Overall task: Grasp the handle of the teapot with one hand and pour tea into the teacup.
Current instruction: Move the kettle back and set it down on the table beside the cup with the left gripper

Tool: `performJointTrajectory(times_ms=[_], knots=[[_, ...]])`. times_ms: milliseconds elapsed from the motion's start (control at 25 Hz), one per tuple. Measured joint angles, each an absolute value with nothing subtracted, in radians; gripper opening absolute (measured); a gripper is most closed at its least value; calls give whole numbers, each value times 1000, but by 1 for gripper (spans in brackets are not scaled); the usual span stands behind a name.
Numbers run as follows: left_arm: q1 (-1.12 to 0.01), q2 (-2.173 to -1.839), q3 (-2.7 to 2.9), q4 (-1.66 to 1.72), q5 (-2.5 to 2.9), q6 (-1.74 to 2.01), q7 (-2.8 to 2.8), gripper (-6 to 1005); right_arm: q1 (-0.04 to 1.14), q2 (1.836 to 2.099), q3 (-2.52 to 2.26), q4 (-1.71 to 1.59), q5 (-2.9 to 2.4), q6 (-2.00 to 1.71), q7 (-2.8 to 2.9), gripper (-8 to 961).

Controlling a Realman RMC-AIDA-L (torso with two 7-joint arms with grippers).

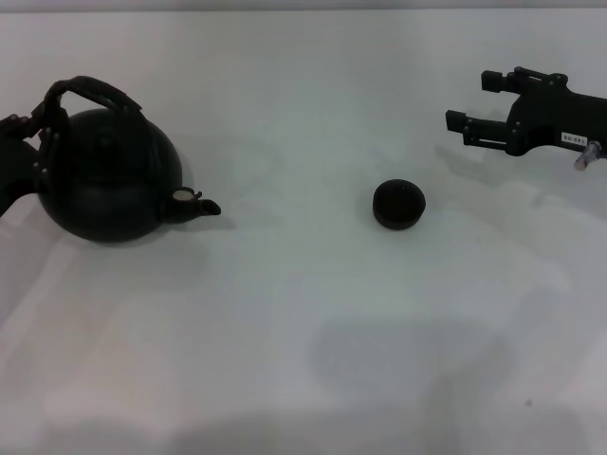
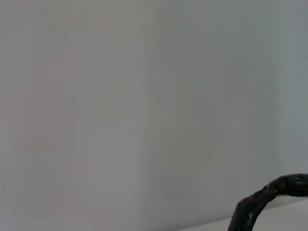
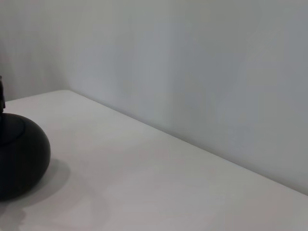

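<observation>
**Teapot at far left, left gripper mostly hidden at its handle**

The teapot (image 1: 112,175) stood at the table's (image 1: 303,322) far left, round and matte black, its short spout (image 1: 197,202) pointing right toward the teacup (image 1: 397,204). The rough wrapped handle (image 1: 87,95) arched over it; the left wrist view caught only a short curved piece of it. The left gripper (image 1: 21,142) was largely cut off by the left edge, sitting against the handle's left end, and whether its jaws were closed on the handle could not be told. The small, low black cup sat right of centre, well apart from the pot. The right gripper (image 1: 477,106) hovered far right, beyond the cup, jaws spread and holding nothing.
</observation>
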State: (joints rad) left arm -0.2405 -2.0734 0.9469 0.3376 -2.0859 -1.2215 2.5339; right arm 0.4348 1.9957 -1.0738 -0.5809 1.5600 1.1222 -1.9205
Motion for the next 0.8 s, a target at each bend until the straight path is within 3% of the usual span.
performJointTrajectory(times_ms=[520, 800], knots=[[-244, -2077, 943, 293, -2122, -1199, 2619, 128, 441, 2000, -1074, -574, 1561, 1101, -1919, 829], [-238, -2076, 943, 291, -2125, -1205, 2634, 215, 440, 1997, -1074, -579, 1569, 1101, -1919, 829]])
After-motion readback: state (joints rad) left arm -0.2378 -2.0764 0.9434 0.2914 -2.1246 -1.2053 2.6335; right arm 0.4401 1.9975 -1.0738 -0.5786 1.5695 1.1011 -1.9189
